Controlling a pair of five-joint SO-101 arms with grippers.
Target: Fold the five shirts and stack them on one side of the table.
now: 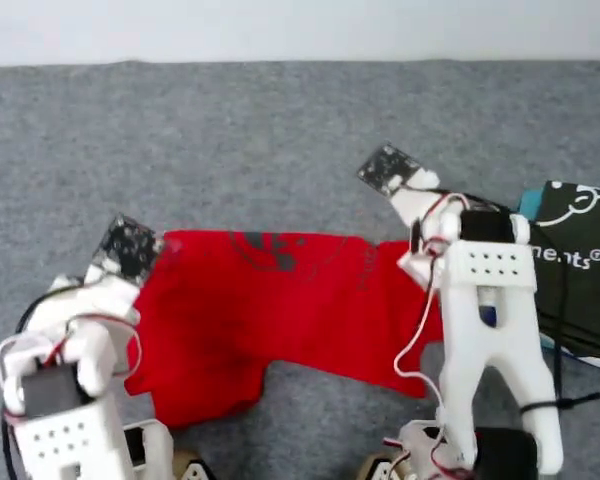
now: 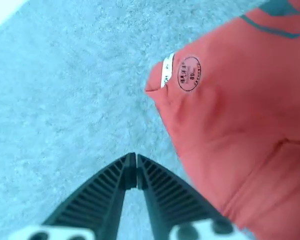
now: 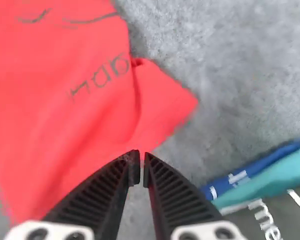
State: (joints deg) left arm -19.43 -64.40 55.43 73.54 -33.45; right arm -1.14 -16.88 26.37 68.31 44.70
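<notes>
Red shirt [image 1: 270, 310], one, folded in half on grey surface [image 1: 280, 130]; one dark pile [image 1: 580, 290] at 3 o'clock; left claw [image 2: 136, 167] and right claw [image 3: 141, 162], both pressed together.

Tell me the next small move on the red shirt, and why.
The red shirt lies flat, already folded in half lengthwise. The left gripper is shut above the table beside the shirt's labelled edge. The right gripper is shut at the opposite corner, seemingly holding nothing. So probably open both jaws next, ready to pinch those edges.
</notes>
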